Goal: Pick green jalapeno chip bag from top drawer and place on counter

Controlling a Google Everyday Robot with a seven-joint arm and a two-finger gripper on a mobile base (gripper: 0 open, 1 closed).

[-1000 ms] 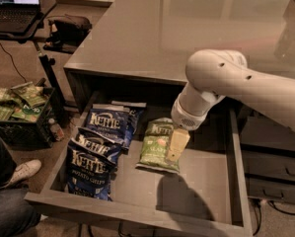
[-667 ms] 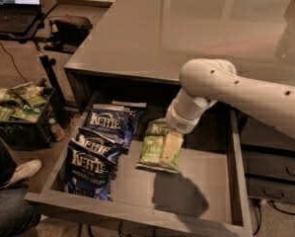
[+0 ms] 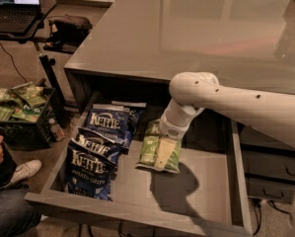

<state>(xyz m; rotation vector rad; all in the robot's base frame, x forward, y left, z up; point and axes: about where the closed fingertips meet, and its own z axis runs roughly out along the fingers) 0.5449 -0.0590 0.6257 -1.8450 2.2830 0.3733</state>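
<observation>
Currently the green jalapeno chip bag (image 3: 148, 153) lies flat on the grey bottom of the top drawer (image 3: 137, 212), mid-drawer, just right of four dark blue Kettle bags (image 3: 95, 159). Its long axis runs front to back, the far end tipped slightly right. It is a crinkly, light-green rectangular pouch. The gripper (image 3: 165, 153) hangs from the smooth white arm (image 3: 236, 102), directly over the bag's centre; whether it grips cannot be told. The glossy counter (image 3: 186, 28) lies behind, showing reflections.
</observation>
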